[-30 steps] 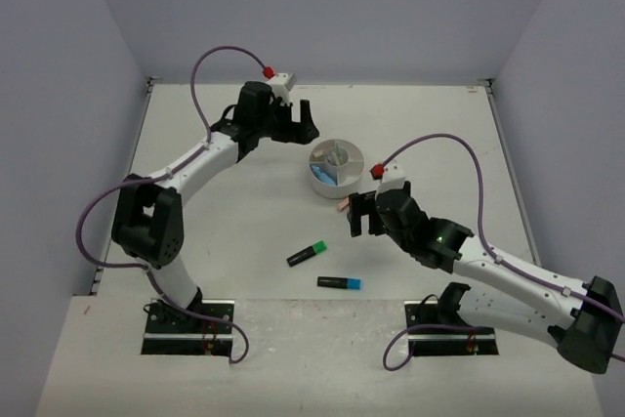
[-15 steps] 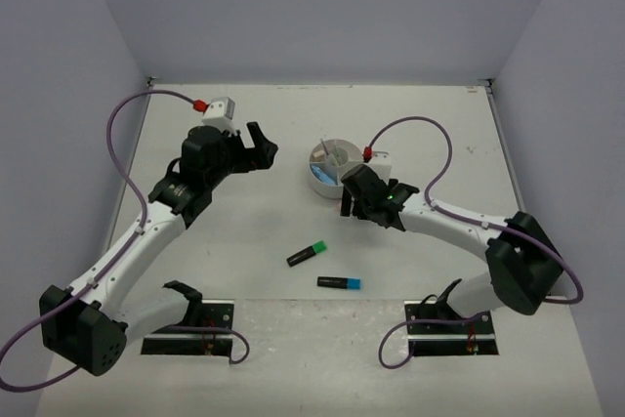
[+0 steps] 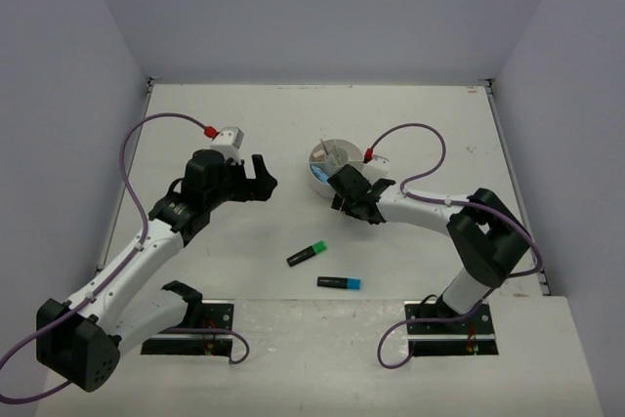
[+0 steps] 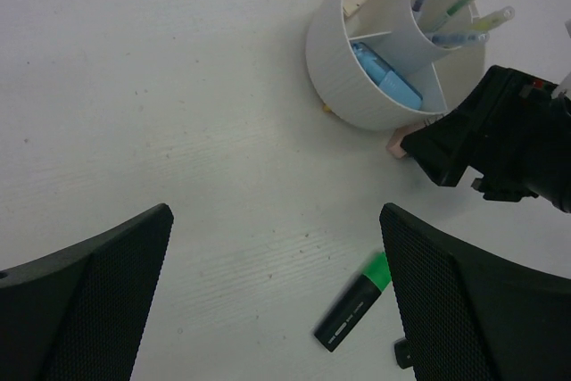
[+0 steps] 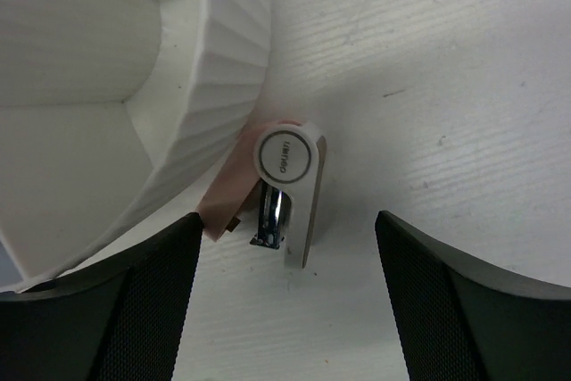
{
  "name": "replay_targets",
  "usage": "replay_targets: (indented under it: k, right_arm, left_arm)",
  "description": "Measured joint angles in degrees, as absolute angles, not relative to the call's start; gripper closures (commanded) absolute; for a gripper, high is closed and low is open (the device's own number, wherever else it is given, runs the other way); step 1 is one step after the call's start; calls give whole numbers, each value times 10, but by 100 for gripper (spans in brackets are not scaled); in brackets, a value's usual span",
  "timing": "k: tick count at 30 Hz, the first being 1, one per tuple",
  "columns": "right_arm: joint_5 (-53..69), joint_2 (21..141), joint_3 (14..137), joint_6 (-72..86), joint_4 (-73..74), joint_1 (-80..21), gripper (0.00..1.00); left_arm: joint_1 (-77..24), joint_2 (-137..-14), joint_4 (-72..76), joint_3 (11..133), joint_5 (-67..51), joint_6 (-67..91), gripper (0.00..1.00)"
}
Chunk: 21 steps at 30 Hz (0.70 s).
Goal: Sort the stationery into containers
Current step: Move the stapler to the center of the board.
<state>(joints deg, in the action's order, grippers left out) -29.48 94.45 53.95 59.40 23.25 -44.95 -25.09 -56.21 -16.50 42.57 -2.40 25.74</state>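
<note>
The round white organiser (image 3: 337, 171) stands mid-table; thin pens (image 4: 455, 6) stand in its central cup, a blue marker (image 4: 388, 78) and a pale eraser (image 4: 354, 2) lie in wedges. A small pale pink and white item (image 5: 285, 176) lies on the table against the organiser's wall (image 5: 214, 86). My right gripper (image 5: 287, 256) is open, with a finger on either side of this item and just short of it; it also shows in the top view (image 3: 342, 202). A green highlighter (image 3: 307, 254) and a blue highlighter (image 3: 339, 282) lie nearer the arms. My left gripper (image 3: 262, 175) is open and empty, above the table left of the organiser.
The green highlighter (image 4: 355, 302) lies beside my left gripper's right finger in the left wrist view. The right arm's purple cable (image 3: 410, 158) loops beside the organiser. Grey walls close in the table at the back and on both sides.
My left arm has drawn back from the far side toward the left middle. My right gripper has moved up to the organiser's near wall, over the pink and white item.
</note>
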Motion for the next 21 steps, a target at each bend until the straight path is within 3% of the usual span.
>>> replay_targets:
  k: [7, 21]
  right_arm:
    - [-294, 979, 556, 600, 206, -450, 27]
    - [-313, 981, 543, 643, 213, -450, 26]
  left_arm:
    - [-264, -559, -165, 425, -38, 253, 0]
    - [-281, -559, -165, 423, -48, 249, 0]
